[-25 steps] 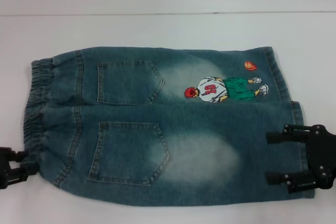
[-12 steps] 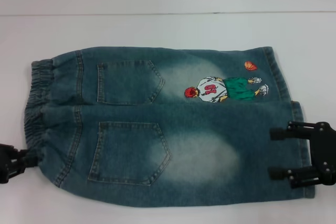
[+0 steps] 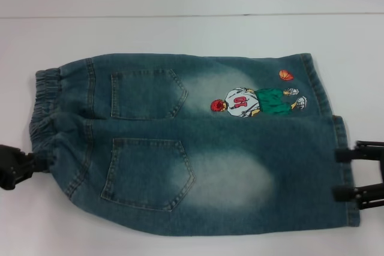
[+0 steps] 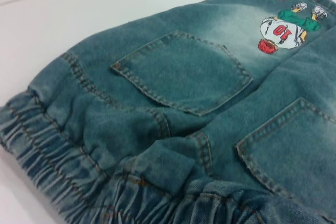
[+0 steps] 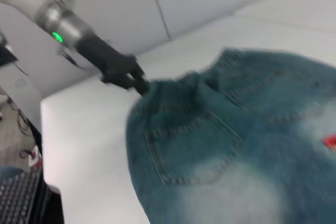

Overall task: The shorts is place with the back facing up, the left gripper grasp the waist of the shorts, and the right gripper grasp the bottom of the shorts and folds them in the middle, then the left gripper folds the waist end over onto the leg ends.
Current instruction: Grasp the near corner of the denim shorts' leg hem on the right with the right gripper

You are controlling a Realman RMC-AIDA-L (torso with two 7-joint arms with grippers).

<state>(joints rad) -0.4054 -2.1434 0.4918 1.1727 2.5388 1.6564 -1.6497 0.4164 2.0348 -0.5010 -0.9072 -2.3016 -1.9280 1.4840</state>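
at the hem, right gripper (image 3: pixel 339 174) has slid outward, jaws seemingly spread.

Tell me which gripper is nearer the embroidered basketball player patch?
Right. The right gripper sits at the leg hem, just below and beside the patch; the left gripper is at the waistband, across the shorts.

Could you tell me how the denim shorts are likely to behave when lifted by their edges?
The faded blue denim shorts will probably sag between grips, since the cloth lies limp and rumpled at the gathered elastic waistband. Stitched pockets suggest some weight and stiffness.
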